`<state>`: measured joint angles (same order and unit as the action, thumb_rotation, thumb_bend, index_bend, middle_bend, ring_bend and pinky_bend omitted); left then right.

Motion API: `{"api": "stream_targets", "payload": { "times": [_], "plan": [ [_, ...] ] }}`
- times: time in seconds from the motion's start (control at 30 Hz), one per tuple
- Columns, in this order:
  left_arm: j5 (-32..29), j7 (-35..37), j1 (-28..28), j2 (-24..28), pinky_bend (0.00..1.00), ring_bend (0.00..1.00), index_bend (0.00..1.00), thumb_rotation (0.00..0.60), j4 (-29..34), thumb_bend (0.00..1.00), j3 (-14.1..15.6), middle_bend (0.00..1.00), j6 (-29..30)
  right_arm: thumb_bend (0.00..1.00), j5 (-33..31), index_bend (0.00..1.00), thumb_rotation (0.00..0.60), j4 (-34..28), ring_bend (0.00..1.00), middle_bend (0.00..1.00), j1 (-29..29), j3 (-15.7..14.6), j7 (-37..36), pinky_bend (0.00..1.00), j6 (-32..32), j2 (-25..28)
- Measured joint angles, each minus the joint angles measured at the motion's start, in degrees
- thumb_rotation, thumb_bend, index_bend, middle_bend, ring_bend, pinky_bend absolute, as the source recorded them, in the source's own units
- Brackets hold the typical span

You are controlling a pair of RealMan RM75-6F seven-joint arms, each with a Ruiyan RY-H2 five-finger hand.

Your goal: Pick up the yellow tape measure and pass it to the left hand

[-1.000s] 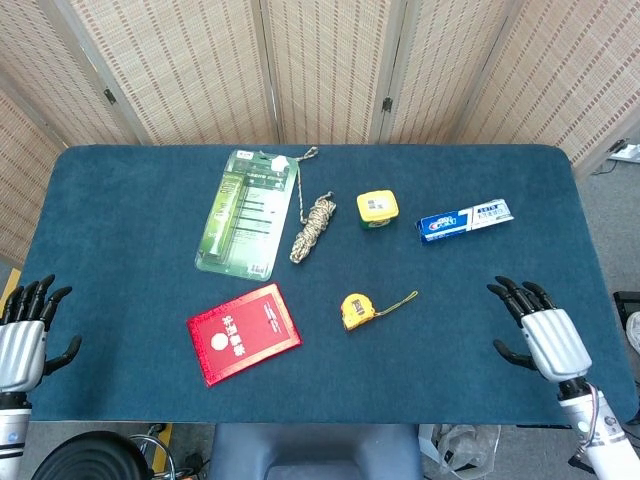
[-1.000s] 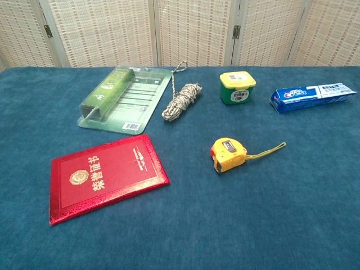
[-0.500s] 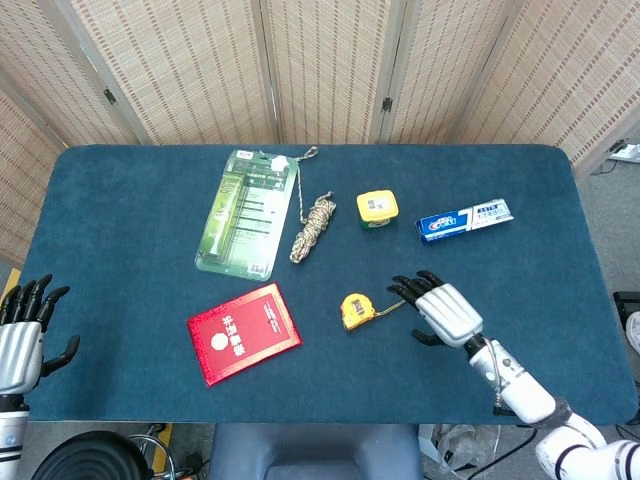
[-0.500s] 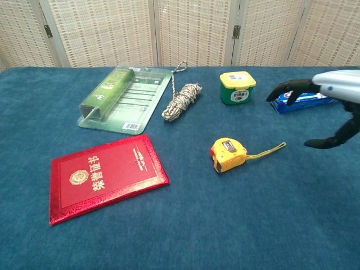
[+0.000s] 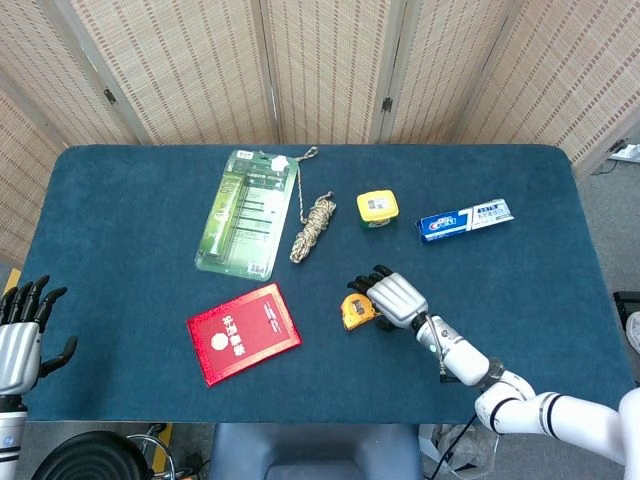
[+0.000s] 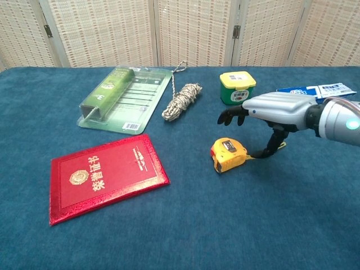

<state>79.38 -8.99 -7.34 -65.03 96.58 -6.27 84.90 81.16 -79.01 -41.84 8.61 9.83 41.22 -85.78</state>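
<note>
The yellow tape measure (image 5: 355, 311) (image 6: 228, 154) lies on the blue table, its thin strap trailing to the right. My right hand (image 5: 393, 297) (image 6: 270, 110) hovers just above it and to its right, fingers spread and holding nothing; the thumb hangs down by the strap. In the chest view there is a gap between the fingers and the tape measure's top. My left hand (image 5: 22, 335) hovers at the table's left front edge, fingers apart and empty, seen only in the head view.
A red booklet (image 5: 243, 332) lies left of the tape measure. Behind it are a green blister pack (image 5: 247, 211), a rope bundle (image 5: 314, 227), a small yellow-lidded tub (image 5: 377, 209) and a toothpaste box (image 5: 464, 220). Wicker screens stand behind the table.
My right hand has travelled from the table's right front edge leftward to hover over the tape measure. The tape measure and left hand have not moved.
</note>
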Motion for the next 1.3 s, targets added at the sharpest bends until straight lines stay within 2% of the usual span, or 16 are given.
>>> {"api": "stream_targets", "payload": {
  "times": [0.47,0.6,0.77,0.87,1.03,1.3],
  "plan": [
    [-0.3,0.6,0.4,-0.1,0.0,0.01,0.19,0.6,-0.6,0.36,0.1,0.08,0.3,0.29,-2.6,0.22,0.6,6.2,0.25,0.24,-3.4,-1.4,1.4,0.12,-1.6,-5.4],
    [-0.1,0.6,0.5,-0.1,0.0,0.01,0.19,0.6,-0.7,0.36,0.3,0.08,0.2,0.3,-3.2,0.31,0.6,7.7,0.29,0.3,-3.8,-1.4,1.8,0.12,-1.3,-6.7],
    [-0.1,0.7,0.1,0.0,0.0,0.01,0.19,0.6,-0.7,0.36,-0.1,0.08,0.0,0.29,-3.9,0.48,0.6,8.7,0.36,0.43,-4.2,-0.9,0.9,0.12,-0.3,-8.0],
    [0.2,0.9,-0.7,0.2,0.0,0.01,0.19,0.6,-0.5,0.36,-0.4,0.08,-0.8,0.3,-4.7,0.55,0.6,8.7,0.4,0.48,-4.5,0.3,-0.1,0.14,0.4,-8.1],
    [0.6,2.4,-3.4,0.7,0.0,0.01,0.19,0.6,0.3,0.36,-1.6,0.08,-3.8,0.29,-7.1,0.61,0.6,6.8,0.41,0.52,-5.2,3.7,-1.3,0.15,2.2,-7.3],
    [-0.7,4.0,-10.7,0.5,0.0,0.04,0.19,0.6,3.1,0.34,-5.2,0.1,-11.8,0.3,-14.5,0.62,0.6,1.5,0.41,0.53,-7.4,7.8,2.7,0.15,2.7,-5.1]
  ]
}}
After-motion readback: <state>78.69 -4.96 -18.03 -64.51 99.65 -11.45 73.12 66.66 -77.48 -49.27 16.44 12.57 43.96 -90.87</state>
